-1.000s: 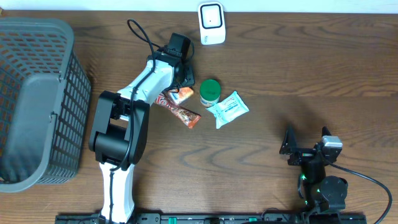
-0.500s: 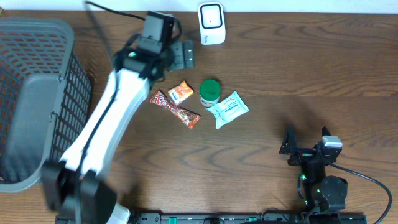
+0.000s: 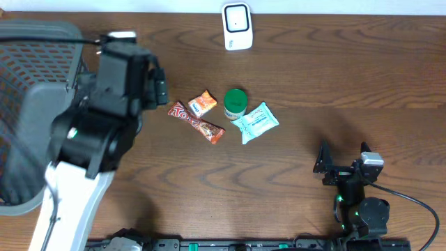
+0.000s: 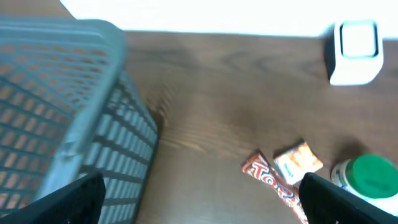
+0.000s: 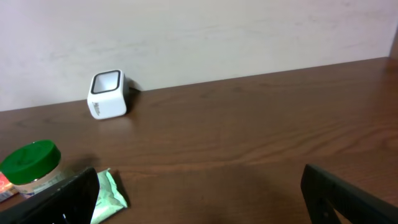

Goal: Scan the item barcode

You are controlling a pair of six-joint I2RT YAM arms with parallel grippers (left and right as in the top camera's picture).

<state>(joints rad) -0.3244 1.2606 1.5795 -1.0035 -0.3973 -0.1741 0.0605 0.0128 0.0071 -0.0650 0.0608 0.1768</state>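
Observation:
Four items lie mid-table: a red candy bar, a small orange packet, a green-lidded jar and a pale green wipes packet. The white scanner stands at the back edge. My left gripper hangs high, left of the items, open and empty. Its wrist view has the candy bar, orange packet, jar lid and scanner to the right. My right gripper rests open at the front right, facing the scanner, jar and wipes packet.
A large grey mesh basket fills the left side of the table, close beside the raised left arm; its rim takes up the left half of the left wrist view. A pale wall rises behind the table's back edge.
My left gripper opened wide, rose from over the orange packet and swung left toward the basket. The items lie where they were. The right arm has not moved.

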